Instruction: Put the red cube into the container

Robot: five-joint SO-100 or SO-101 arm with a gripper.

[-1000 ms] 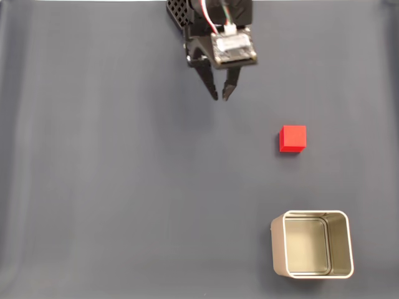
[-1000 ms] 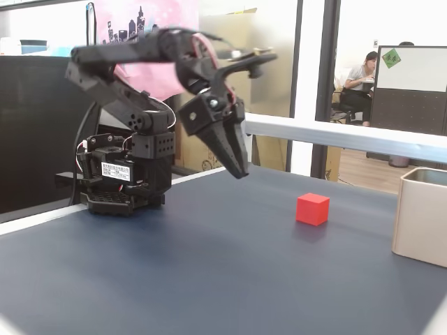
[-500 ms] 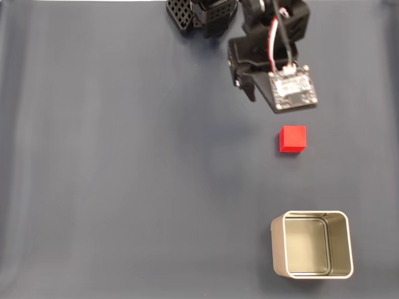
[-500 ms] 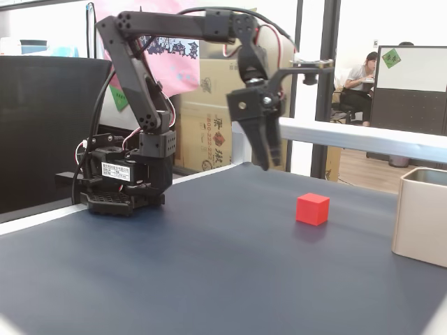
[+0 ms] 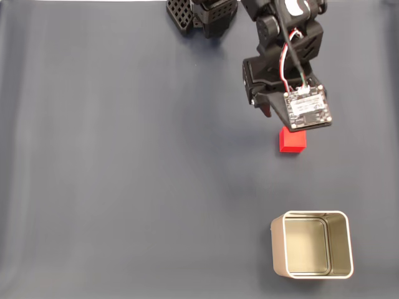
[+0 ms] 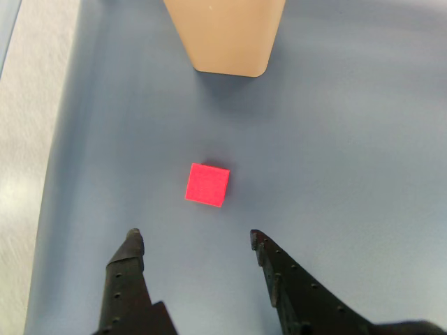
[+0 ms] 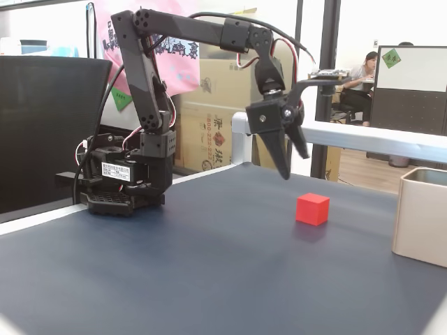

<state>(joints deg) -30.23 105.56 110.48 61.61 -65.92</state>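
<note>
The red cube (image 6: 207,185) lies flat on the dark blue mat, just ahead of my gripper (image 6: 194,236) in the wrist view. The gripper is open, its black fingers spread wider than the cube, with nothing between them. From the side, the gripper (image 7: 295,165) hangs tips down in the air, above and to the left of the cube (image 7: 312,209). Seen from above, the wrist's camera board covers the cube's (image 5: 292,142) top edge. The container (image 5: 315,213), a cream-rimmed square tin, stands empty beyond the cube, also as the container (image 6: 225,35) and the container (image 7: 422,216).
The arm's base (image 7: 126,178) stands at the mat's far edge, also the base (image 5: 199,12). A pale table edge (image 6: 28,139) runs down the wrist view's left. Behind the table are a cardboard box (image 7: 216,112) and a seated person (image 7: 363,73).
The arm has reached out and swung right in the top-down fixed view, from the mat's middle to over the cube. Its fingers have spread wider. Cube and container have stayed put.
</note>
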